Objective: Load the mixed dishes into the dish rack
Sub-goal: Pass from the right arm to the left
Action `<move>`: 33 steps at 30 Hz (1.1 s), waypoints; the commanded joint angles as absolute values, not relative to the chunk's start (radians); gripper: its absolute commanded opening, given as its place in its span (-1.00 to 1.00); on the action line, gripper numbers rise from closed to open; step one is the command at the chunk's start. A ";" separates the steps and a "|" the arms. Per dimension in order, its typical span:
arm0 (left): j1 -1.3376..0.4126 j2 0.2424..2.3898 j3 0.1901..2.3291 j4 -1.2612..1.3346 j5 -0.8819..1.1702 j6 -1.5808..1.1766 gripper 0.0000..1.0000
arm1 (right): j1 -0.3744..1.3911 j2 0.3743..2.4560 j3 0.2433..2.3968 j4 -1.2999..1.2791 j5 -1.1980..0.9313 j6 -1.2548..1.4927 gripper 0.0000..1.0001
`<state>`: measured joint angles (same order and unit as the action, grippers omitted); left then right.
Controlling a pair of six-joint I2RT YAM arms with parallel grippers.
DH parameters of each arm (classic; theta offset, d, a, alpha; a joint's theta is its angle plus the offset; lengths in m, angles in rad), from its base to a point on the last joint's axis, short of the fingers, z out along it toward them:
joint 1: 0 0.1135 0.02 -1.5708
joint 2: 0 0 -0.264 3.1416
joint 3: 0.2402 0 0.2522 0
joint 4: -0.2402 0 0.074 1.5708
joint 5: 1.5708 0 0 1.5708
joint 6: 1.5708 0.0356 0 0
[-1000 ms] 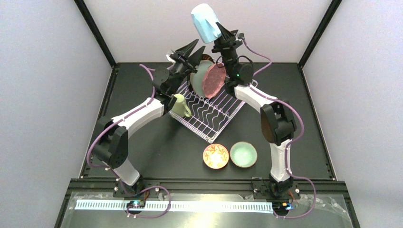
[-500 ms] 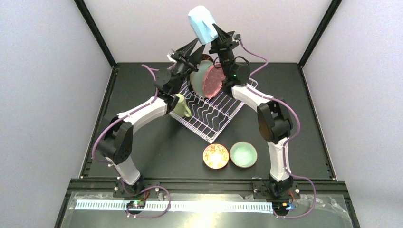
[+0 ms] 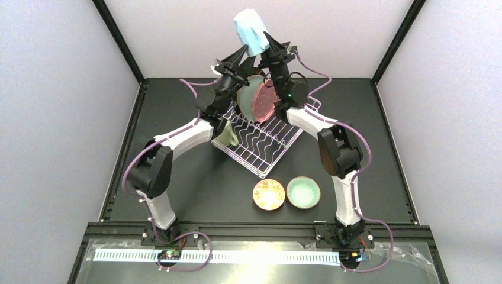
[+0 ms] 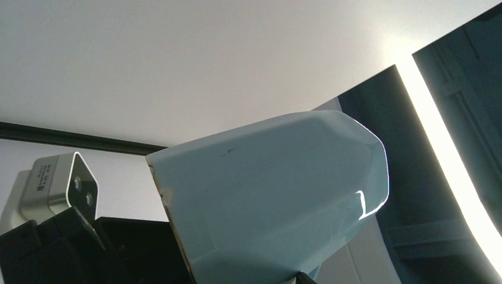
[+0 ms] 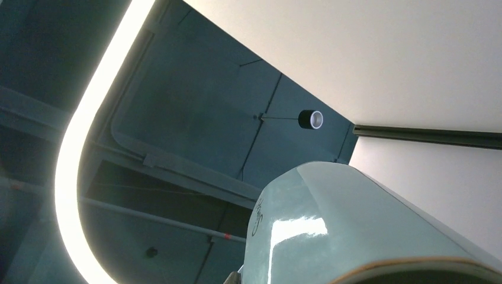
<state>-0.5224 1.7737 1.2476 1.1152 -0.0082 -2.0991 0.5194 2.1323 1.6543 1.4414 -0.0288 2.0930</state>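
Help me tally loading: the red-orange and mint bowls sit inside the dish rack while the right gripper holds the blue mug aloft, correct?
No: the top external view shows the red-orange bowl and mint bowl on the table, outside the dish rack. The right gripper does hold the blue mug aloft.

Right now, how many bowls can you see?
2. The red-orange bowl and, to its right, the mint bowl lie on the table before the dish rack; more may be hidden inside it.

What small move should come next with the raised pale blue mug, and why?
Probably ease the open left gripper around the pale blue mug for a handover: the right gripper holds it high in the air, the left just beside it.
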 commanded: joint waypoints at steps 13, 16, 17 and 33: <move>-0.526 1.851 1.390 1.239 -0.075 -2.248 0.58 | 0.587 2.008 1.542 1.886 -0.053 2.120 -1.00; -0.525 1.846 1.393 1.230 -0.074 -2.223 0.48 | 0.586 1.979 1.493 1.885 -0.056 2.113 -1.00; -0.524 1.843 1.393 1.225 -0.073 -2.217 0.45 | 0.587 1.967 1.480 1.885 -0.061 2.112 -1.00; -0.521 1.864 1.401 1.255 -0.078 -2.180 -0.44 | 0.589 1.906 1.361 1.852 -0.047 2.110 -1.00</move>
